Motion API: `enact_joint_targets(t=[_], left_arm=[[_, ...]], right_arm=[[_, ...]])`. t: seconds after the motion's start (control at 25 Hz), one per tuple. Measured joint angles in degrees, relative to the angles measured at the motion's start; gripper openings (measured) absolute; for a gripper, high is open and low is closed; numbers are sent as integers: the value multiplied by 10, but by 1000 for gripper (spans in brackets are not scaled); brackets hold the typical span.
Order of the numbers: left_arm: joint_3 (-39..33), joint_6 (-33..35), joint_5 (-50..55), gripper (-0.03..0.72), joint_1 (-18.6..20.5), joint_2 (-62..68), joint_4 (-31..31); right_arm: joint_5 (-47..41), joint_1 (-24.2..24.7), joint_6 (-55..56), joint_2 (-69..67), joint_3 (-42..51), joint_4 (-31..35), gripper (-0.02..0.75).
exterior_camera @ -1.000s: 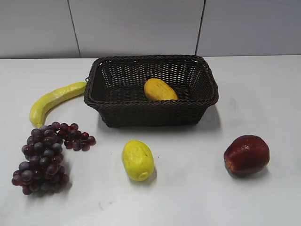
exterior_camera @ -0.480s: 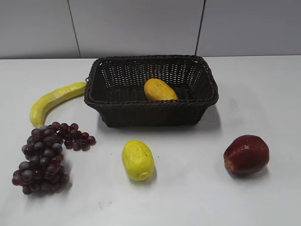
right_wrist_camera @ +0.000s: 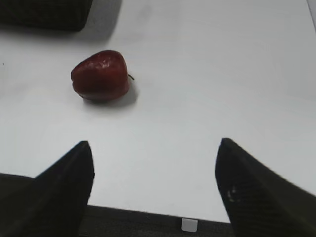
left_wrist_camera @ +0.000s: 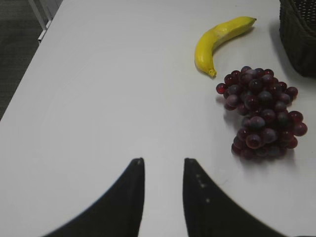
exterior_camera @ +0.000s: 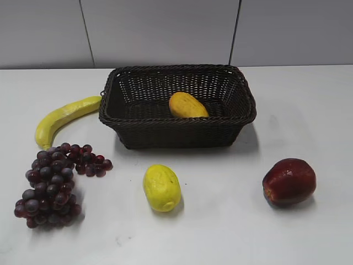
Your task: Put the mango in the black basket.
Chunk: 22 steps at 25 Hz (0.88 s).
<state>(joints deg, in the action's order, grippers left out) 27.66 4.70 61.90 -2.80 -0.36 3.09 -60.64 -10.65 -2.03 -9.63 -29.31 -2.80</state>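
Mango [exterior_camera: 187, 105] lies inside black basket [exterior_camera: 176, 130]. Left gripper [left_wrist_camera: 162, 165] empty, jaws narrowly parted above table [left_wrist_camera: 98, 98]. Right gripper [right_wrist_camera: 154, 150] empty, jaws wide, near red apple [right_wrist_camera: 100, 75].

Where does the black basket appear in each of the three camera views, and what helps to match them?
Exterior view: the black basket stands in the upper middle, with the mango inside it.
Left wrist view: only its corner shows at the top right edge.
Right wrist view: only a dark edge shows at the top left.
Shared landmark: the basket itself; the banana lies left of it, the red apple to its right front.
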Motion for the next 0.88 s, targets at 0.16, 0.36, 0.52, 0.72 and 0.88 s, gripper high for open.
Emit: enact_joint_targets(t=[0.16, 0.36, 0.52, 0.72, 0.88], left_arm=[[0, 0, 0, 201, 0, 0, 1], [0, 0, 0, 201, 0, 0, 1], [0, 0, 0, 201, 0, 0, 1], [0, 0, 0, 201, 0, 0, 2], [0, 0, 0, 201, 0, 0, 2]], right_arm=[[3, 0, -1, 0, 4, 1, 589], [4, 0, -1, 0, 4, 1, 589], [4, 0, -1, 0, 4, 1, 589], [6, 0, -1, 3, 4, 1, 589], [7, 23, -1, 30, 4, 1, 589]])
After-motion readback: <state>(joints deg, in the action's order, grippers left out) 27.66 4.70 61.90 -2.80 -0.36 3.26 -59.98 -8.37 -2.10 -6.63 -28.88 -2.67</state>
